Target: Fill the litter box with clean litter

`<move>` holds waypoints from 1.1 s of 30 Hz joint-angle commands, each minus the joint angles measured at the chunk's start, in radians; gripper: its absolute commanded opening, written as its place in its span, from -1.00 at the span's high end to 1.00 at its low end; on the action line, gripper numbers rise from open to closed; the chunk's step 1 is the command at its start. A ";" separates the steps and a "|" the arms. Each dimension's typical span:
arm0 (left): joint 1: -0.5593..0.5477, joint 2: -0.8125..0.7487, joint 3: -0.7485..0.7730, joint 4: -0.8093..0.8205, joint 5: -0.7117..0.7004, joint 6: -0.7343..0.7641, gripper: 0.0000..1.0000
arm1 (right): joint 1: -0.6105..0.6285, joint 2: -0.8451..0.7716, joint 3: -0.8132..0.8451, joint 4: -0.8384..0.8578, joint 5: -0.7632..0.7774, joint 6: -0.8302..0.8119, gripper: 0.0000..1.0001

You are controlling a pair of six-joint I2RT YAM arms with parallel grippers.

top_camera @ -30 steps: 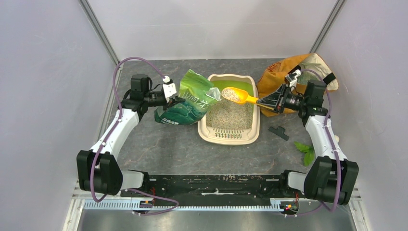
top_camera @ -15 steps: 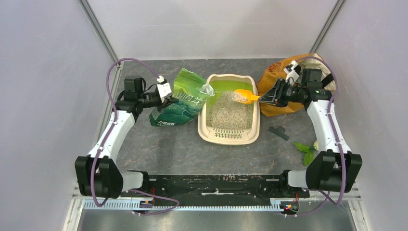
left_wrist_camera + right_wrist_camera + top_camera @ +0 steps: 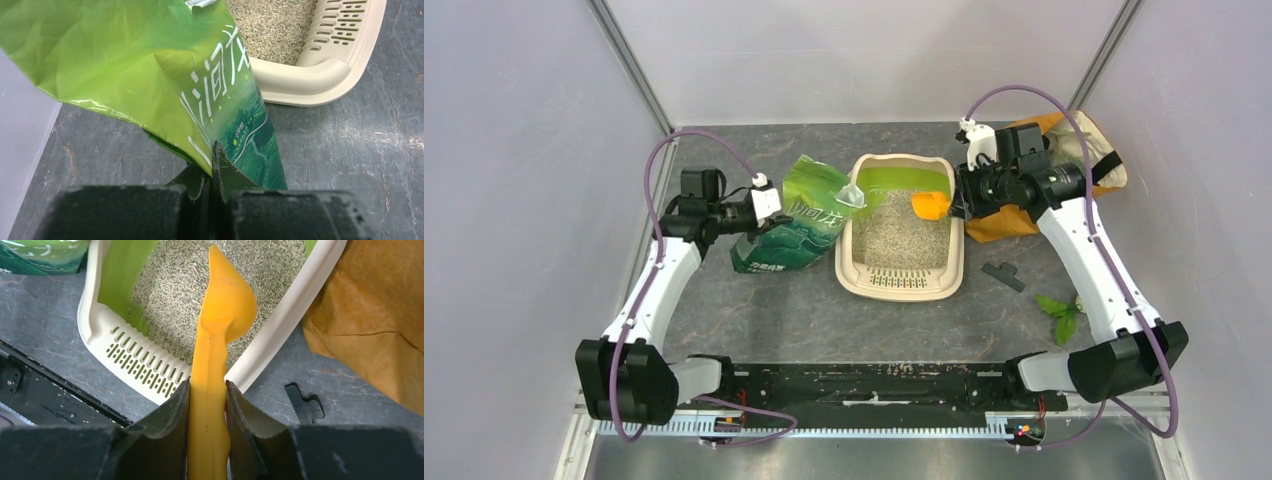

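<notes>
Grey surface [image 3: 794,310] carries box [image 3: 902,288], litter [image 3: 894,238] partly covering its floor. Right jaws clamp scoop [image 3: 927,206]; left jaws pinch bag [image 3: 799,225]. Risk: scoop tipped near rim could spill litter outside.

The litter box [image 3: 902,293], holding litter [image 3: 899,235], sits between printed bag [image 3: 799,225] and fabric bag [image 3: 996,226].

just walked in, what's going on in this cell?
The left gripper is pinching the edge of the green bag beside the litter box. The right gripper holds an orange scoop by its handle, bowl over the box and turned on edge. The litter covers most of the box floor; the far end shows bare green.
</notes>
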 commanded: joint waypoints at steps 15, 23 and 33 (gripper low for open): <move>-0.010 -0.111 -0.012 -0.144 0.119 0.353 0.96 | 0.000 0.034 0.196 -0.021 -0.542 0.241 1.00; -0.021 -0.111 -0.023 -0.195 0.107 0.455 0.96 | 0.025 0.077 0.136 -0.051 -0.537 0.187 1.00; -0.041 -0.112 -0.036 -0.205 0.101 0.521 0.96 | 0.205 0.221 0.235 -0.064 -0.273 0.131 1.00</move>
